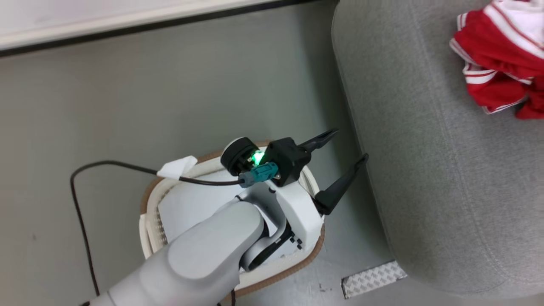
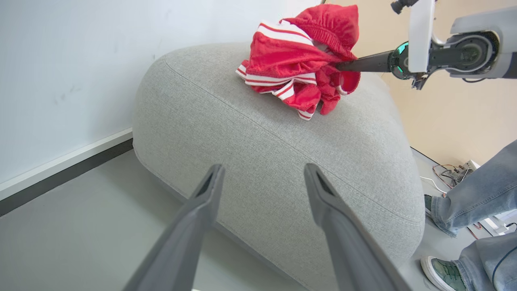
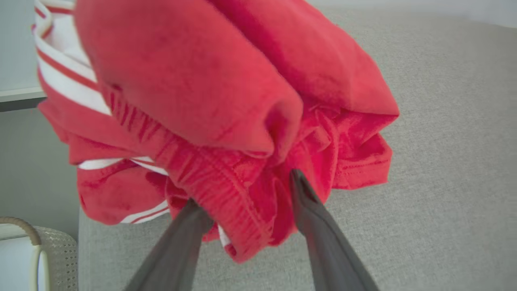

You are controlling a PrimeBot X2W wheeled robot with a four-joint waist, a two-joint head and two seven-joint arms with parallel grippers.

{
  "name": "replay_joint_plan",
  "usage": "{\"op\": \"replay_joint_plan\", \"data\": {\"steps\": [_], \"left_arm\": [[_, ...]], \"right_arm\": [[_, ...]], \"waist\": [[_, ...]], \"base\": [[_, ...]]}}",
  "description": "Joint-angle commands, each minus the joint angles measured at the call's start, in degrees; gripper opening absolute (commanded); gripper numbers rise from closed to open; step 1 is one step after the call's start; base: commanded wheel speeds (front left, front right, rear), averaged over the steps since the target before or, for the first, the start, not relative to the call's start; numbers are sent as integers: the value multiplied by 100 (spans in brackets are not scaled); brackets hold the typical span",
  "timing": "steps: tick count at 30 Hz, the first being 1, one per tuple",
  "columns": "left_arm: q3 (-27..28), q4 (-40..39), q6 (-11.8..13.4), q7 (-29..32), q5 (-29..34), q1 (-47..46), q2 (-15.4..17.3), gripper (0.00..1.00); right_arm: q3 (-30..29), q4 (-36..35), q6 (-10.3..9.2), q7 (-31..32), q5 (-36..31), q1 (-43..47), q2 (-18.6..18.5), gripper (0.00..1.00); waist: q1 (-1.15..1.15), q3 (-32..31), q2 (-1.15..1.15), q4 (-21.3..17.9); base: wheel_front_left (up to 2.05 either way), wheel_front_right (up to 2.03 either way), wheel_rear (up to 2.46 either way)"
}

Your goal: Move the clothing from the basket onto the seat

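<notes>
Grey floor surrounds the seat point(image 2: 258, 133), where the clothing point(image 2: 301, 60) rests. Right gripper point(image 3: 246, 194) fingers straddle a fold, part-closed; spread them fully, then withdraw. Left gripper point(image 1: 340, 170), fingers apart, idles over the basket point(image 1: 148, 199).

My left arm reaches forward from the lower left of the head view, pale forearm bent at the wrist. My left gripper point(image 1: 343, 146) has its two dark fingers spread wide apart, nothing between them. My right gripper point(image 3: 246, 190) is tilted down, and its fingers point(image 3: 311, 210) are pressed into folds of the clothing point(image 3: 226, 101), which is bunched between them.
</notes>
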Motion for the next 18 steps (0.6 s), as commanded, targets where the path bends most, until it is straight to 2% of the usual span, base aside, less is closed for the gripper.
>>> {"op": "replay_joint_plan", "data": {"steps": [1,7,12,18], "left_arm": [[18,32,-28,-36,-63,87,7,100],[186,309,-1,-367,-327,405,12,100],[452,438,72,-598,-600,736,52,100],[838,408,236,-734,-874,1212,180,100]], "right_arm": [[57,17,-12,58,34,-11,-39,100],[596,-189,-13,471,70,193,-324,100],[820,-513,-13,96,-226,88,-645,100],[821,-1272,-13,-322,-259,179,-969,100]], "waist": [[0,-208,0,-26],[0,-1092,0,-56],[0,-1875,0,-23],[0,-2680,0,140]], "base": [[0,0,0],[0,0,0],[0,0,0],[0,0,0]]}}
